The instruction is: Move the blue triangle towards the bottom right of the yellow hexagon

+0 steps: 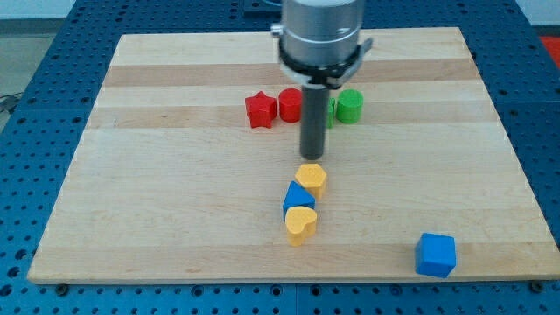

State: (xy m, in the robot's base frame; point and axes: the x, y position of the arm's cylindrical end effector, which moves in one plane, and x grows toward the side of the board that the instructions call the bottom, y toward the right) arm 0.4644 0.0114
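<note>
Camera view held two red blocks, two green, two yellow, two blue. My tip (pixel 312 157), a bare upright rod holding nothing, stood just above the yellow hexagon (pixel 311 178); the blue triangle (pixel 297 198) lay just beyond, lower-left.

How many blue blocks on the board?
2: the blue triangle wedged between the yellow hexagon and yellow heart; the blue cube at the view's bottom right. None seem hidden.

My tip (pixel 312 157) stood just above the hexagon (pixel 311 178); the triangle (pixel 297 199) lay between it and the heart (pixel 300 224).
</note>
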